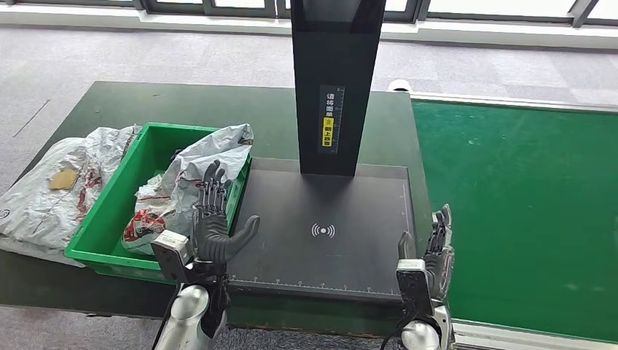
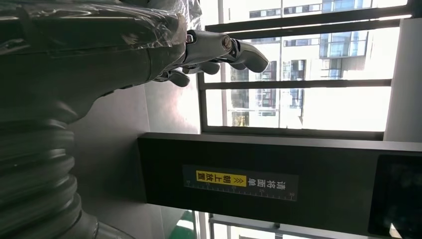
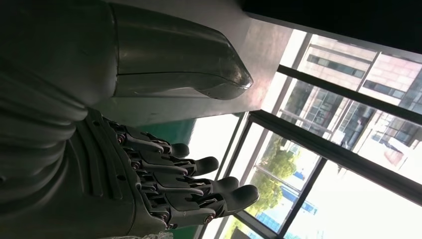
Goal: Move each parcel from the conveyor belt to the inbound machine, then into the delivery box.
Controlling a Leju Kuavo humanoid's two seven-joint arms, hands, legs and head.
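Observation:
The inbound machine is a flat black plate [image 1: 321, 251] with a black upright post [image 1: 331, 80]; its post with a yellow label [image 2: 239, 181] also appears in the left wrist view. A green delivery box [image 1: 109, 211] to its left holds a crumpled grey-and-red parcel [image 1: 193, 182]. Another grey parcel [image 1: 51, 189] lies outside the box on the table. My left hand [image 1: 213, 219] is raised at the plate's left edge beside the box, fingers spread, holding nothing. My right hand [image 1: 436, 251] stands upright between the plate and the green conveyor belt [image 1: 517, 211], fingers straight, empty; its fingers [image 3: 199, 186] are extended.
The dark green table [image 1: 182, 109] carries the box and machine. Grey carpet and a window wall lie beyond. No parcel lies on the visible belt surface.

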